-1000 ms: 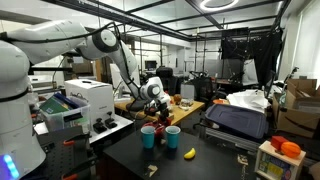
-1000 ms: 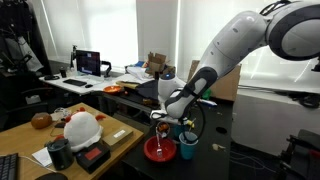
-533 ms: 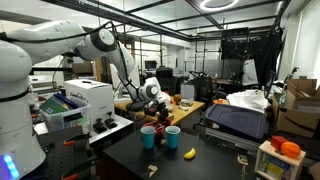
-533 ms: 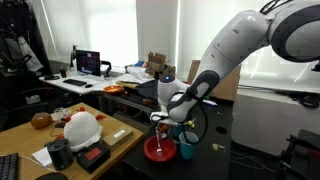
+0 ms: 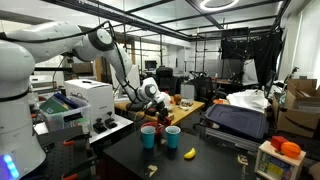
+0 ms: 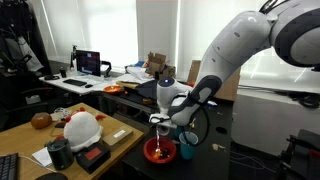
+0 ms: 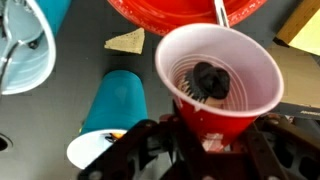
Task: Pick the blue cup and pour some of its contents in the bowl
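Pincer [image 7: 212, 138] was partly closed, gripping a red cup [image 7: 245, 60]; red bowl [image 7: 175, 10] lay just beyond it, blue cup [image 7: 115, 100] alongside.

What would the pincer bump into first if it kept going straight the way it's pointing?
The pincer is clasped on a red cup, so that leads the way. Past it, probably the red bowl or the dark table beside it; depth is unclear.
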`<state>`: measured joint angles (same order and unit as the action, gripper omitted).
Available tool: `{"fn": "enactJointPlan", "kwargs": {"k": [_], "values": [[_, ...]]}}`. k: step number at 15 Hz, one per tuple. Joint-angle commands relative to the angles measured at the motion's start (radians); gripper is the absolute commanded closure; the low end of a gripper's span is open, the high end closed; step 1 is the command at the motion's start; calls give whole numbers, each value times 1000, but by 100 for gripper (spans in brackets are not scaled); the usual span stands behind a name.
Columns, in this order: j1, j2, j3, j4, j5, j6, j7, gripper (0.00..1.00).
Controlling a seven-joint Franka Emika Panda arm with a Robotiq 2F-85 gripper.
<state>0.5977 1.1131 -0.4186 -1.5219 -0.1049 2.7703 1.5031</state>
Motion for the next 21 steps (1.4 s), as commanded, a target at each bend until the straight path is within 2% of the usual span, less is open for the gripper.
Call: {"fn": "enactJointPlan", "kwargs": {"k": [1,9,14,21], "values": [[45,-9,-43,-44,-27,37,67,92],[83,-38,-64,-101,-29,62,64,92],[98,-75,-70,-166,-23,120,45,92],[204,-105,-167,-291,-3,237,30,92]]}}
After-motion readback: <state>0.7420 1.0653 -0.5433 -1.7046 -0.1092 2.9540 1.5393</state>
